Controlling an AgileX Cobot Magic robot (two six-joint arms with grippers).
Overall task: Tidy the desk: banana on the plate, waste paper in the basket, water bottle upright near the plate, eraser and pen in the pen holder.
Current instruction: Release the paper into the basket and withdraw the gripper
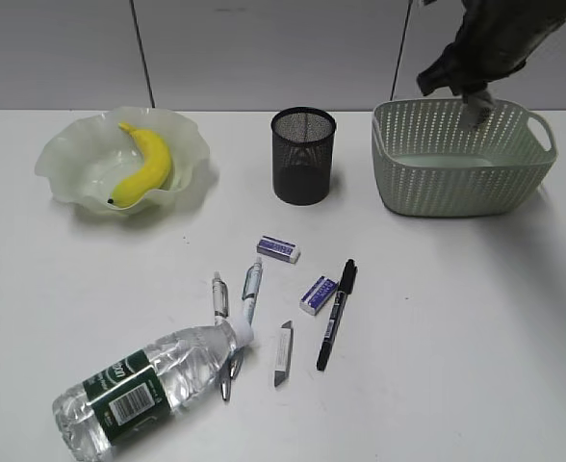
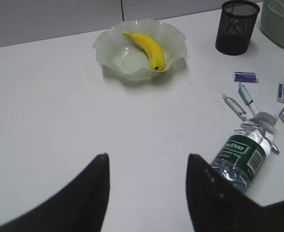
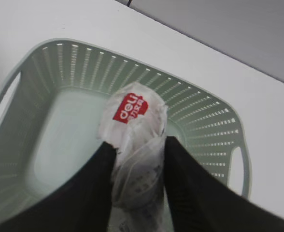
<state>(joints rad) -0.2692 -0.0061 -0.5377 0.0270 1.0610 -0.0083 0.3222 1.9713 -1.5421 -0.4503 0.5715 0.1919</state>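
Observation:
My right gripper [image 3: 139,142] hangs over the pale green basket [image 3: 79,60], opening around the crumpled waste paper [image 3: 134,121]; the wad sits between both fingers above the basket floor. The exterior view shows that gripper [image 1: 475,104] just above the basket [image 1: 456,183]. The banana [image 1: 146,159] lies in the wavy plate [image 1: 66,144]. The water bottle [image 1: 143,385] lies on its side at the front left. My left gripper [image 2: 148,157] stands open over bare desk, the bottle [image 2: 246,150] just to its right. Two erasers [image 1: 278,248] [image 1: 318,295] and a black pen [image 1: 337,313] lie in front of the pen holder [image 1: 302,154].
Two more pens [image 1: 251,289] [image 1: 220,296] lie by the bottle's cap, one partly under it. A grey stick-shaped item [image 1: 283,353] lies beside the black pen. Bare white desk spreads right of the pens and in front of the basket.

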